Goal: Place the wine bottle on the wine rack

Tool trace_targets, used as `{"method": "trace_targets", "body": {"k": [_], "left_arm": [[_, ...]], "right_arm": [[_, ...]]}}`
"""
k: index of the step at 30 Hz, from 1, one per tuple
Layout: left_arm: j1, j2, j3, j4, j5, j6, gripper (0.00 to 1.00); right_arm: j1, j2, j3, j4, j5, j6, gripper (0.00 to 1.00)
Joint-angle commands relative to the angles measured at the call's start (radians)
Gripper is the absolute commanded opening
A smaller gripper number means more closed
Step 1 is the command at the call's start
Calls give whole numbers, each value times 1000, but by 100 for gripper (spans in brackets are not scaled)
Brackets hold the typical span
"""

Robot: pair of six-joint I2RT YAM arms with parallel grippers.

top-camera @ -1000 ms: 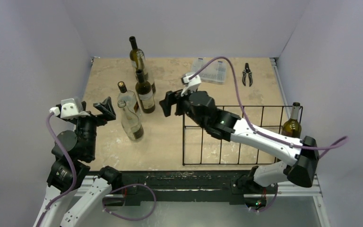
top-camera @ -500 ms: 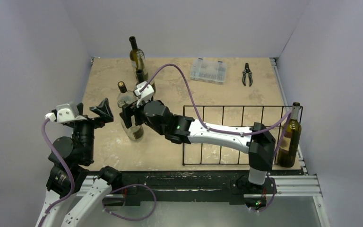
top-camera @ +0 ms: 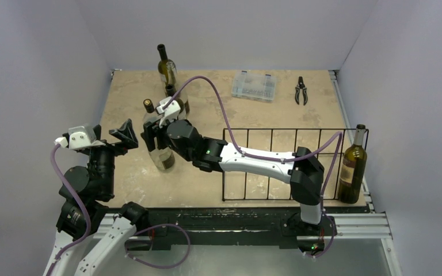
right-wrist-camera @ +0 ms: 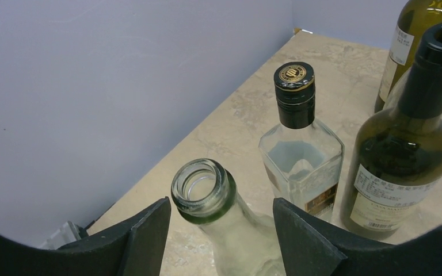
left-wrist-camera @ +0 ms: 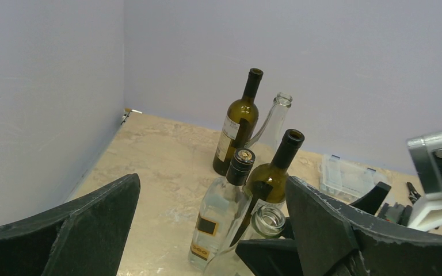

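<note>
A clear empty wine bottle stands at the table's left middle. My right gripper is open, its jaws either side of that bottle's neck just below the mouth, not pressing it; the right wrist view shows the gap on both sides. My left gripper is open and empty, just left of the bottles. The black wire wine rack lies at the right, its slots empty except the rightmost. A dark green bottle lies in its right end.
A square clear bottle with a black cap and a dark green bottle stand right behind the clear one. Another dark bottle is at the back. A clear plastic box and pliers lie at the far right.
My right arm swung left from above the rack to the bottle cluster and brought its open jaws around the clear bottle's neck. My left gripper shifted slightly left.
</note>
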Motion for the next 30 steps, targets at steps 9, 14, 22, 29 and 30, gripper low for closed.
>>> {"method": "trace_targets", "body": {"k": [9, 14, 22, 29, 30], "left_arm": [[-3, -6, 0, 35, -7, 9, 97], [-3, 4, 4, 30, -1, 5, 97], [-3, -7, -3, 38, -2, 11, 97], [-3, -17, -9, 48, -14, 23, 97], [-3, -21, -12, 53, -19, 26, 97]], "right_arm": [[10, 101, 147, -50, -7, 3, 59], [12, 129, 180, -60, -32, 10, 49], [12, 111, 168, -51, -45, 10, 33], [11, 83, 215, -81, -117, 28, 9], [11, 71, 202, -76, -127, 38, 8]]}}
